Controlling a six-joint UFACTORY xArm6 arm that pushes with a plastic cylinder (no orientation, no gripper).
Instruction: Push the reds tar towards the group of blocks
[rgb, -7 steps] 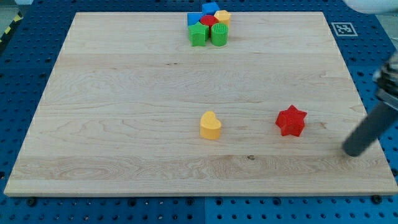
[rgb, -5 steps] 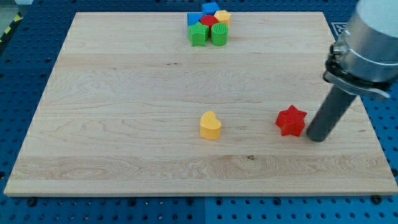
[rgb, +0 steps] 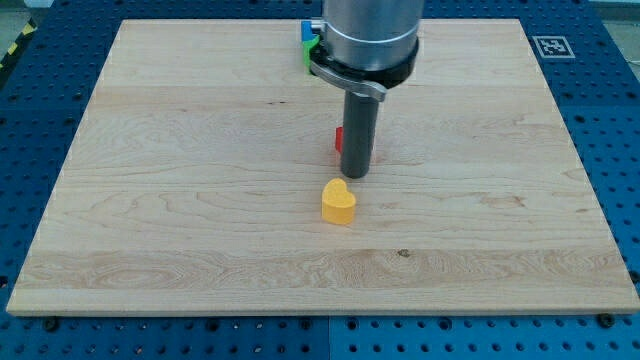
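My tip (rgb: 355, 174) rests on the board near its middle, just above the yellow heart block (rgb: 338, 201). The red star (rgb: 339, 139) shows only as a small red sliver at the left side of the rod; the rest is hidden behind it. The tip sits right against it on its lower right side. The group of blocks at the view's top is mostly covered by the arm; only a blue block (rgb: 308, 30) and a green block (rgb: 311, 50) edge show at its left.
The wooden board (rgb: 180, 180) lies on a blue perforated table. A fiducial marker (rgb: 552, 46) sits off the board's top right corner. The arm's grey body (rgb: 366, 35) covers the top centre of the board.
My tip has swept from the board's right side to the middle. The red star has been pushed left and up the view, from the right of the yellow heart to above it.
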